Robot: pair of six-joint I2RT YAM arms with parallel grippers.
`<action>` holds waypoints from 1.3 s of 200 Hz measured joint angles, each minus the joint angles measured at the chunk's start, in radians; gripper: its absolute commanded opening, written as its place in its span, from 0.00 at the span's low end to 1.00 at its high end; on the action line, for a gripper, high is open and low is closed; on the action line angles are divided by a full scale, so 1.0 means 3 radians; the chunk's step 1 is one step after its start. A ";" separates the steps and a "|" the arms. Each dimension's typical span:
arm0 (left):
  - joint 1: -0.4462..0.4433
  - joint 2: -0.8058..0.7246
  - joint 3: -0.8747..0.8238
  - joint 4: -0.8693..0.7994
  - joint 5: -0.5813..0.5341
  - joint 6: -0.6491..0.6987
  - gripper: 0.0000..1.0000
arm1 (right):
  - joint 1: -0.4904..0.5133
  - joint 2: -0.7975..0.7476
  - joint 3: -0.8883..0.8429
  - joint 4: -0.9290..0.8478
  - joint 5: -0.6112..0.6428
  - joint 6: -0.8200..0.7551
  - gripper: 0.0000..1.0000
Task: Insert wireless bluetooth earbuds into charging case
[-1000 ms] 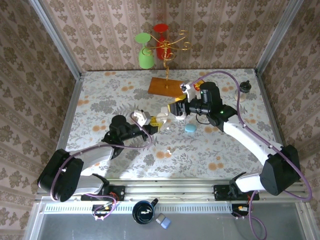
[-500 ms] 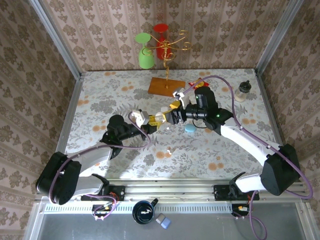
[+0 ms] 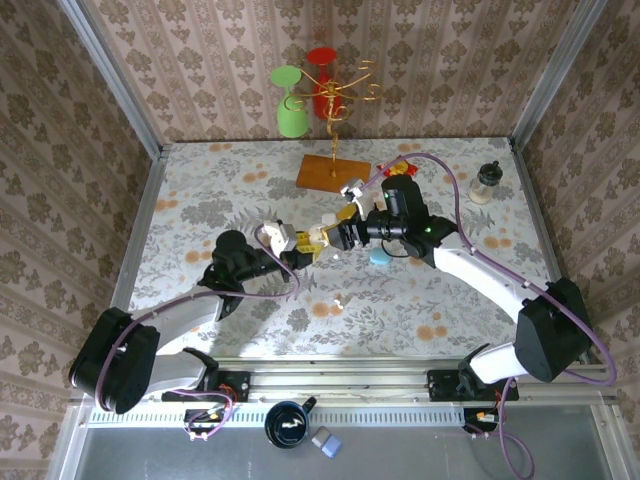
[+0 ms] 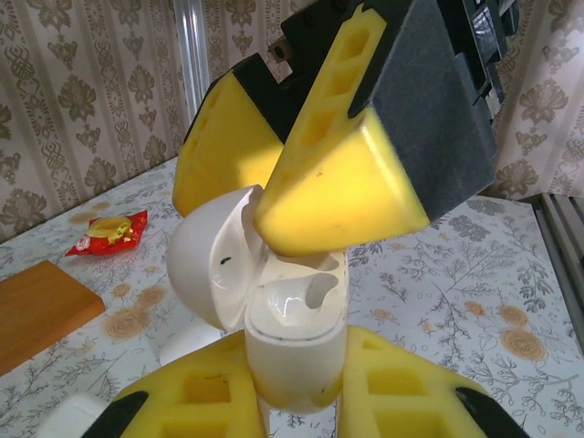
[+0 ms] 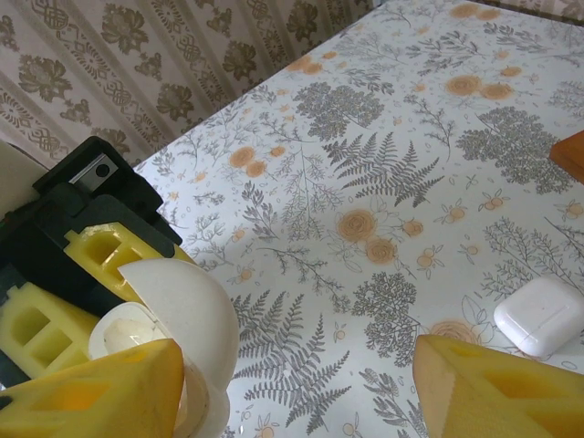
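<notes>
left hand (image 4: 297,401) pinches the open charging case (image 4: 292,338) upright; right hand (image 5: 292,388) is spread just above it. better to hold the case steady and lower slowly, clear of the lid.

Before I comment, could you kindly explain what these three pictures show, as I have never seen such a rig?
Two robot arms are bolted to a floral-patterned table. One picture looks down from above; the other two come from cameras on each wrist. The left tool grips an open white pebble-shaped plastic charging case, and the open right tool reaches over it. On the table lie a closed white plastic case, a rounded pale-blue case and a tiny white earbud.
</notes>
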 measured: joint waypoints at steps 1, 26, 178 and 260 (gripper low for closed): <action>0.0000 0.0000 0.0000 0.0000 -0.0001 0.0001 0.01 | 0.0000 0.0000 0.0000 0.0000 0.0000 0.0003 0.68; 0.0006 0.0000 -0.0029 0.0038 -0.0023 0.0028 0.01 | 0.0000 -0.0028 -0.0008 0.0004 -0.0006 0.0010 0.68; 0.0619 -0.0243 -0.0364 0.0253 -0.0413 -0.0071 0.01 | 0.0125 0.0462 -0.0192 -0.0699 0.0829 0.1380 0.62; 0.0741 -0.0242 -0.0392 0.0314 -0.0451 -0.0240 0.01 | 0.0234 0.1221 0.0394 -0.0905 0.0922 0.1191 0.60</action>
